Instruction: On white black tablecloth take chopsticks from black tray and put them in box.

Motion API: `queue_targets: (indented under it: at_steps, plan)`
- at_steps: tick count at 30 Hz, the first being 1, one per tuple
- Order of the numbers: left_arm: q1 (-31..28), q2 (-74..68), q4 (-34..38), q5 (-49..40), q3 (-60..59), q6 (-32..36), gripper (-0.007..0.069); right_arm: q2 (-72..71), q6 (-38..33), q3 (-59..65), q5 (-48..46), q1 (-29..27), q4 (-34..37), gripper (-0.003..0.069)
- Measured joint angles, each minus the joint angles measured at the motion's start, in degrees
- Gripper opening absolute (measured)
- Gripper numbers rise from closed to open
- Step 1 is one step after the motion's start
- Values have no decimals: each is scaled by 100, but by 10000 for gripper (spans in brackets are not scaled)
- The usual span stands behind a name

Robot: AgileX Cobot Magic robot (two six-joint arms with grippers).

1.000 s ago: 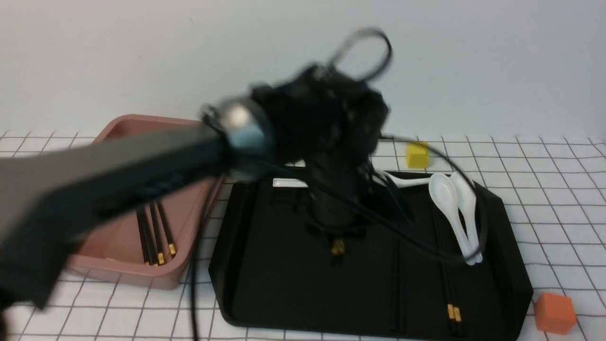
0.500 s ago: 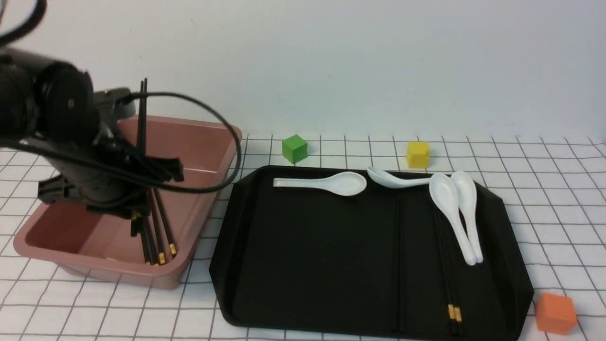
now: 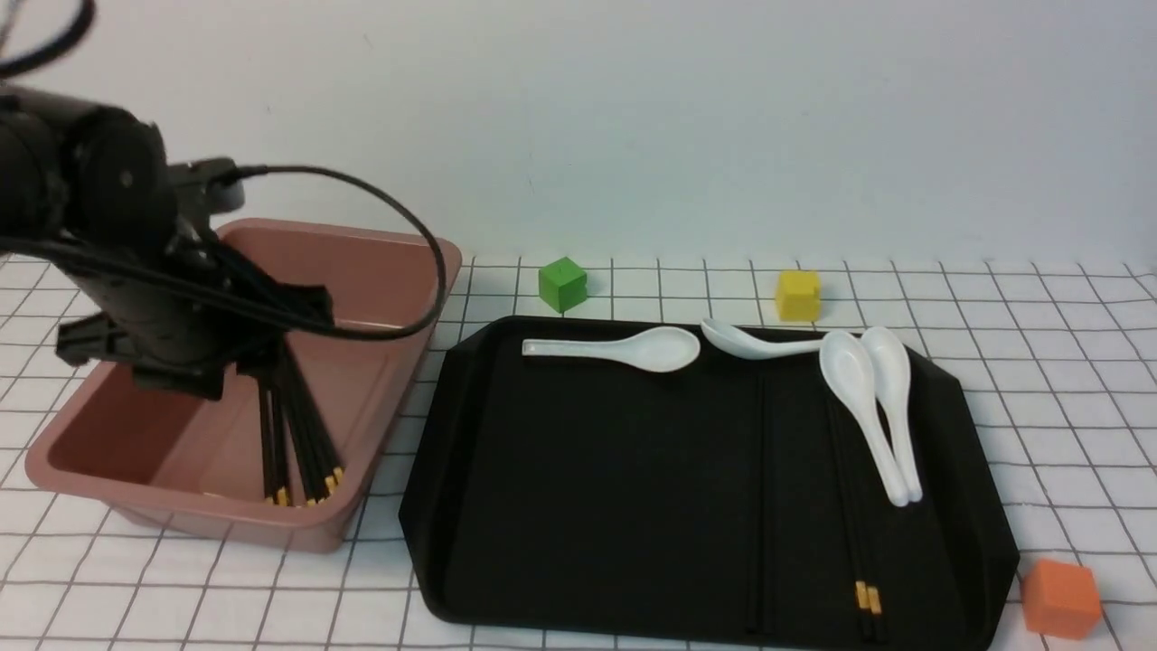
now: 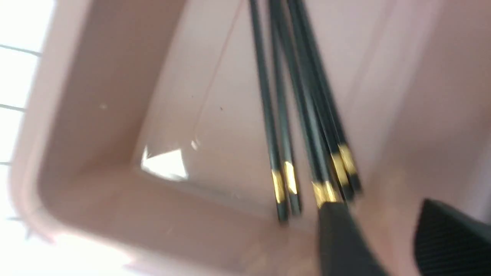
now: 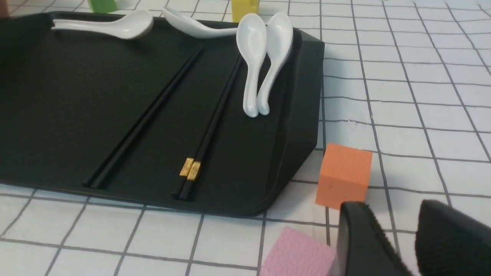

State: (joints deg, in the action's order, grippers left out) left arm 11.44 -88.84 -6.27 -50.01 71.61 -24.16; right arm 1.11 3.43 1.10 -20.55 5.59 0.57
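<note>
While the left arm [image 3: 136,271] hangs over the pink box [image 3: 226,523], the left claw [image 4: 379,214] hovers well above its floor. Its two fingers [image 4: 337,237] stand apart with pink floor showing between them, and they hold nothing. Several black chopsticks [image 3: 298,443] lie on the box floor in a small fan, their gold ends by the near wall. Open floor shows to their left.

The black tray [image 3: 578,506] lies right of the box, with a thin strip of checked tablecloth [image 3: 1039,407] between the two rims. On the tray's right half, a pair with gold bands [image 3: 850,506] runs from back to front, and a second pair [image 3: 759,488] lies left of it, hard to see against the black. Both end close to the front rim. Two white spoons [image 3: 854,398] lie side by side just right of the banded pair, and two more spoons [image 3: 633,351] lie along the back rim. The tray's left half is open room.

The right claw [image 5: 395,214] hovers above the surface, off the tray's front right corner. Its fingers [image 5: 364,237] are a little apart and hold nothing. An orange cube [image 5: 345,174] and a pink cube [image 5: 299,253] sit close by.
</note>
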Motion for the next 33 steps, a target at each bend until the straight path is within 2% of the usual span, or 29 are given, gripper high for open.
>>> queue_targets:
  at_steps: [2,5,7,11,14,21,33]
  plan:
    - [97,624,6,-382,-140,346,97,0,0,0,0,0,0,239]
    - [150,1810,42,-591,-810,693,-13,0,0,0,0,0,0,239]
    - [150,2759,121,-288,-1582,738,-13,0,0,0,0,0,0,239]
    - [150,4922,627,1533,-3624,751,-13,0,0,0,0,0,0,239]
    - [150,6169,1003,2342,-4711,469,-13,0,0,0,0,0,0,239]
    - [150,7065,536,2902,-5262,52,-13,0,0,0,0,0,0,239]
    - [150,7112,459,2859,-5589,-136,-13,0,0,0,0,0,0,239]
